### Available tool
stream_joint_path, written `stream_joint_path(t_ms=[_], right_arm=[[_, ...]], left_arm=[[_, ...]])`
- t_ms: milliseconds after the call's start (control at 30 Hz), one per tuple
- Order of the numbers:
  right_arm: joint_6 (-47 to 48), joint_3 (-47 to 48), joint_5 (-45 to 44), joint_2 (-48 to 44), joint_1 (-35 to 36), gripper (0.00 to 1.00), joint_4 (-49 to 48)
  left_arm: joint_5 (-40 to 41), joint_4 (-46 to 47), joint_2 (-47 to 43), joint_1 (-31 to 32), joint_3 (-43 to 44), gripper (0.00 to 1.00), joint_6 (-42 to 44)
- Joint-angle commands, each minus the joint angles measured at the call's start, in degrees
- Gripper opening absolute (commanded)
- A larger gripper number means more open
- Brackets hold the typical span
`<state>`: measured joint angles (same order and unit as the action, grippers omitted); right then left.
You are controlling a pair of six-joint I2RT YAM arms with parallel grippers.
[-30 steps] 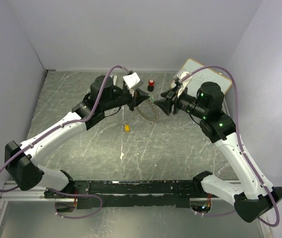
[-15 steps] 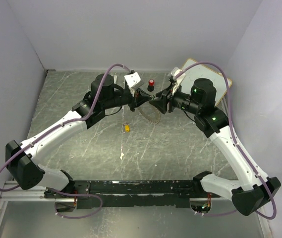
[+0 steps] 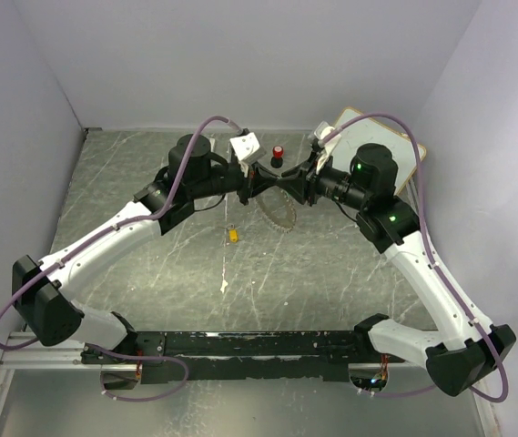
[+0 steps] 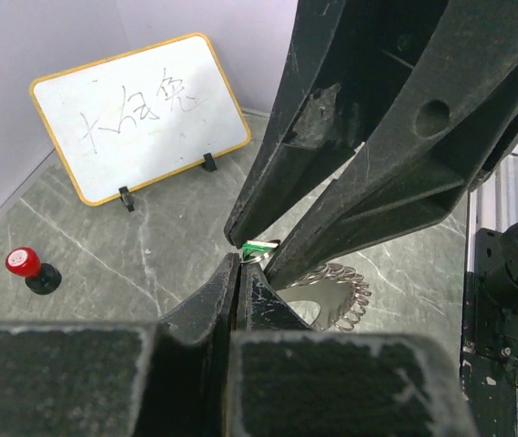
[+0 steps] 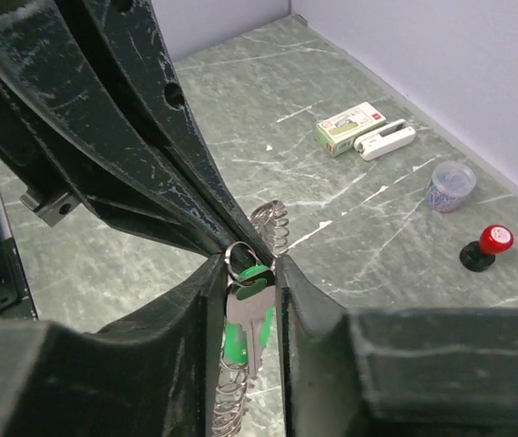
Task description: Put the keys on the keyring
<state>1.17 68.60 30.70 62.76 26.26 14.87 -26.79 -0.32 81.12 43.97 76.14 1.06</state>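
Both grippers meet tip to tip just on the near side of the red-capped knob (image 3: pixel 278 155), raised above the table (image 3: pixel 313 273). My left gripper (image 3: pixel 260 180) is pressed fully together, and its tips pinch the upper edge of the keyring (image 3: pixel 279 214). The keyring hangs from them, tilted, its toothed fringe dropping toward my bases from the knob.

My right gripper (image 3: pixel 288 185) has drawn in narrow around the green key (image 5: pixel 243 319); one of my pads (image 5: pixel 206 305) sits against each side of its coloured head. The blade points down between them. The little loop at the key's top sits right at the left tips, touching the keyring's edge. I cannot tell from either wrist view whether that loop is threaded on.

One more key, the yellow key (image 3: pixel 232 235), lies flat on the table. It is nearer my bases than the knob and off to its left, well apart from both grippers and untouched.

The whiteboard (image 4: pixel 140 114) stands propped and tilted to the right of the knob, against the far corner. A small round cup (image 5: pixel 450 185) sits near the knob on its left; a white stapler (image 5: pixel 381 138) and its box (image 5: pixel 348 127) lie side by side just past the cup, farther from the knob.
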Motion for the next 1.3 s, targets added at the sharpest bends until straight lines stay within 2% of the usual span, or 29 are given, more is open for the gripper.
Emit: stream_joint_path(t_ms=[0,233,500,633,967,1267], right_arm=[[0.19,0.76,-0.15,-0.69,0.19,0.22,-1.38],[0.02,0.77,0.33,-1.06,0.25,0.00,-1.98],[-1.06,0.16,0.65,-2.12,0.19,0.00,-3.68],[-5.07,-0.51,-0.51,-2.18,0.19,0.00,-5.72],[-16.04,-4.50,-3.82,-2.68,0.09,0.00,-14.61],[-20.27,-4.35,-9.74,-2.89,-0.07,0.00,-13.76]], left_arm=[[-2.30,1.11,0.35,-0.28,2.34,0.07,-0.19],[-3.22,-0.25,0.52,-0.28,2.80,0.07,0.60],[-3.71,0.56,0.20,-0.29,1.73,0.07,0.70],[-3.47,2.65,-0.68,-0.28,0.09,0.07,0.93],[-2.85,17.05,-5.42,-0.54,-9.61,0.07,-0.97],[-0.63,28.73,-8.04,-1.58,-15.65,0.07,-4.56]])
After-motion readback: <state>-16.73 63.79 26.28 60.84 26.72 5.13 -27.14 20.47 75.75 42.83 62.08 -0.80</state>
